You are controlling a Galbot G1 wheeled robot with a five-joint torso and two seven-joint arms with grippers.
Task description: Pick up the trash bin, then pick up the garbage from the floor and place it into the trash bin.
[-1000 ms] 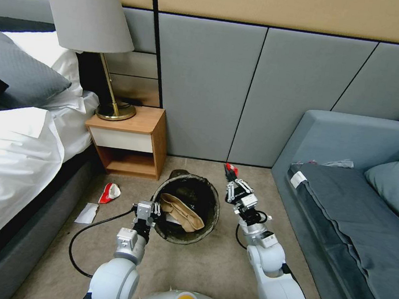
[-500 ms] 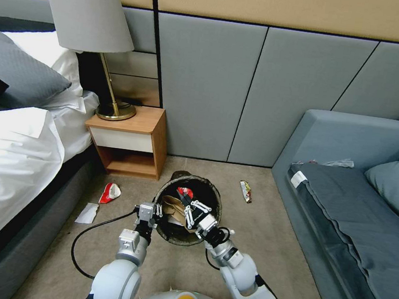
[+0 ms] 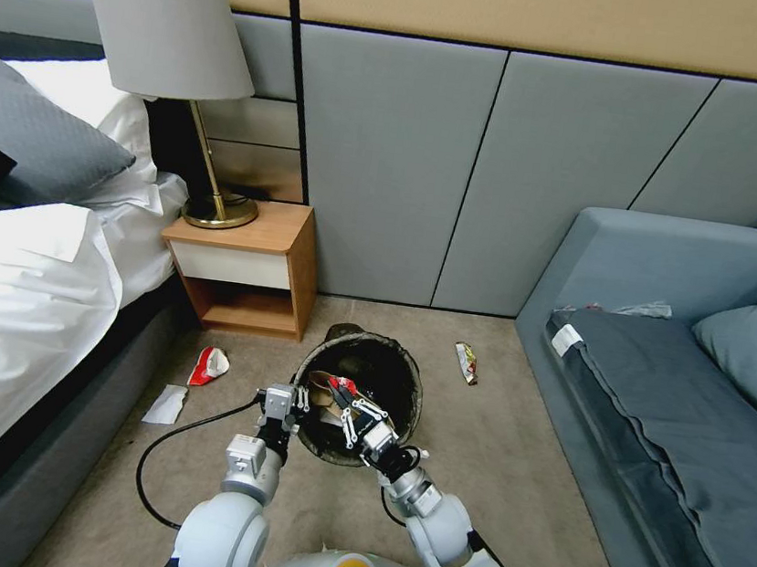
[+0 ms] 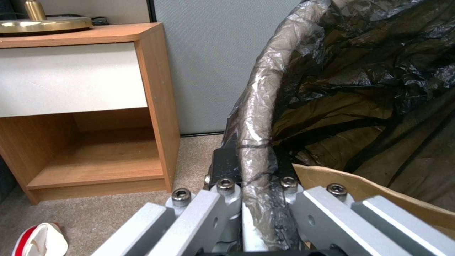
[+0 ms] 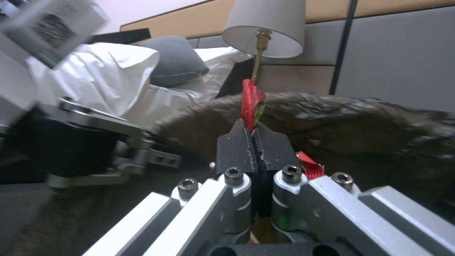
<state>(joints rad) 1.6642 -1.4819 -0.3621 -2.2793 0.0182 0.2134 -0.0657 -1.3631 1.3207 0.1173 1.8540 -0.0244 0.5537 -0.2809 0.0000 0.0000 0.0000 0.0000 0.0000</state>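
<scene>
One bin, lower centre of the head view: my left gripper is clamped on its bagged rim to keep the mouth steady and open. My right gripper hangs over that mouth, clenched on one red scrap, placed for dropping. Three litter pieces lie on the carpet: one carton, one paper, one wrapper.
</scene>
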